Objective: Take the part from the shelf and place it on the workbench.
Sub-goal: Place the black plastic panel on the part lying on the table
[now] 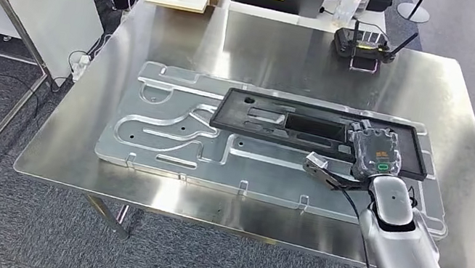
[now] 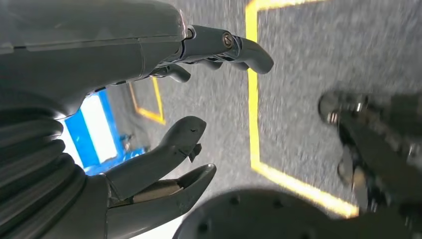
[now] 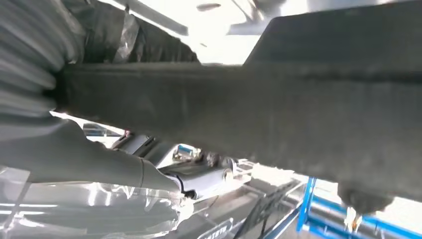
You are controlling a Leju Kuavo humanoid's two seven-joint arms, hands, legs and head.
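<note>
Steel counter [image 1: 271,51] carries our black part [image 1: 316,129] over its aluminium plate [image 1: 168,136], right robot hand [image 1: 375,152] gripping its end, release pending; left robot hand [image 2: 164,149] open, empty.

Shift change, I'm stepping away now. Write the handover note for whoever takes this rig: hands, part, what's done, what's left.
Right hand: grips the right end of the black part, thumb under it.
Left hand: holds nothing, fingers apart, hanging over the floor.
Part: long black panel, lying across the grey metal fixture plate on the steel workbench; whether it rests fully cannot be told.
Done: part brought to the workbench.
Left: settle it, release, withdraw the right arm.
</note>
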